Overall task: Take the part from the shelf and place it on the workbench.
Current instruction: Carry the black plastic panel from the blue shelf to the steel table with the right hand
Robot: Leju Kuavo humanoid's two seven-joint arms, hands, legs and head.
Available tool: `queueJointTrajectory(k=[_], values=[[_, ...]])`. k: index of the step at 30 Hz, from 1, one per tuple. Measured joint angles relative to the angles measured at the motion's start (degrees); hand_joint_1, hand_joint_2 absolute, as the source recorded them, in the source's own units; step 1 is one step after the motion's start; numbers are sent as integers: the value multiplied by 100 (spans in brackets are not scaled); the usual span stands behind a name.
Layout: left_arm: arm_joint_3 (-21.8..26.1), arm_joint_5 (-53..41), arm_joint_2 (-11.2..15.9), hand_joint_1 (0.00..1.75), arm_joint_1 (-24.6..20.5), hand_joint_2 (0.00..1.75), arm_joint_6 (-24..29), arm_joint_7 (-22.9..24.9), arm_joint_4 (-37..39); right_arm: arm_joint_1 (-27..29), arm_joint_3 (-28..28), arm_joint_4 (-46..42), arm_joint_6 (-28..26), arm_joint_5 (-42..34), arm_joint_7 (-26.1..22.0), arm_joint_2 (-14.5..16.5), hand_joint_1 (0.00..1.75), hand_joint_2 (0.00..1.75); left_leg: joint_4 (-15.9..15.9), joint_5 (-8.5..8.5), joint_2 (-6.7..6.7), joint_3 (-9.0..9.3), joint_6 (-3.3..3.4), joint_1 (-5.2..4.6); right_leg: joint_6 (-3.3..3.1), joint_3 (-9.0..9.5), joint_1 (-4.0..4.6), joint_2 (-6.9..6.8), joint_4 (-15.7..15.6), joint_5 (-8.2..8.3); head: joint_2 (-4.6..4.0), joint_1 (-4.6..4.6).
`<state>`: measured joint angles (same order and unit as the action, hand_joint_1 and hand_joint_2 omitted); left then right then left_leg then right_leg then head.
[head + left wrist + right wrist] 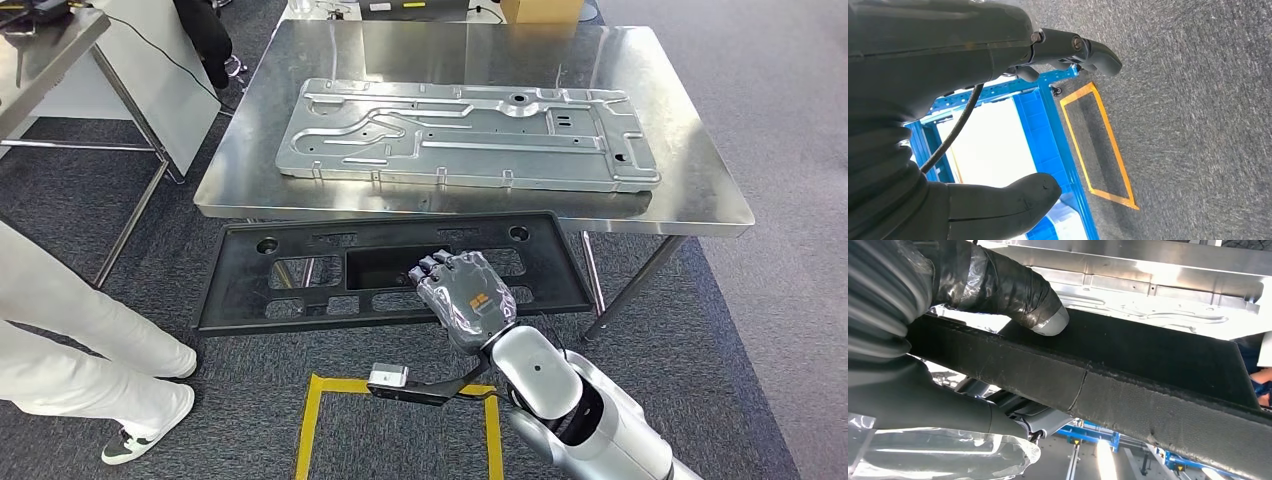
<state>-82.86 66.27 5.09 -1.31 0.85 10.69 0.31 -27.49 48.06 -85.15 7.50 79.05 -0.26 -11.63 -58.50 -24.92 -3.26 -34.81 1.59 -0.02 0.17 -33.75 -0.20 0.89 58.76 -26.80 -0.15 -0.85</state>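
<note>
The right hand (468, 298) grips the black part (300, 275) by its near edge, held just in front of the workbench (700, 190). The right wrist view shows its thumb (1048, 315) pressing on top. The left hand (998, 200) holds nothing, fingers apart, over carpet (1198, 100). Past the right hand, a silver panel (470, 135) lies on the workbench.

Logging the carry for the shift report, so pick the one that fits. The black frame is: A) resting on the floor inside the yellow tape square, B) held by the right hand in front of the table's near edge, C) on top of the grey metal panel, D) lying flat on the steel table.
B: the right hand grips the black frame short of the table, which bears the metal panel.
</note>
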Motion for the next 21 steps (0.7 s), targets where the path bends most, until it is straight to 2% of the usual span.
queueJointTrajectory(k=[11, 21], values=[[-2, -56, -1, 0, -1, 175, -18, 72, 0, 2, 0, -46, 58, 1, -5, 0, 175, 175, 0, -1, 0, -1, 0, 0, 0, 0, 0, 0, 0, 0, 0, 0], [-122, -300, -84, 0, -14, 175, 219, 281, 0, 109, 18, -634, 286, 3, 80, -4, 175, 175, 0, -4, 0, -1, -2, 0, 1, -1, 0, 0, 0, -4, 0, 0]])
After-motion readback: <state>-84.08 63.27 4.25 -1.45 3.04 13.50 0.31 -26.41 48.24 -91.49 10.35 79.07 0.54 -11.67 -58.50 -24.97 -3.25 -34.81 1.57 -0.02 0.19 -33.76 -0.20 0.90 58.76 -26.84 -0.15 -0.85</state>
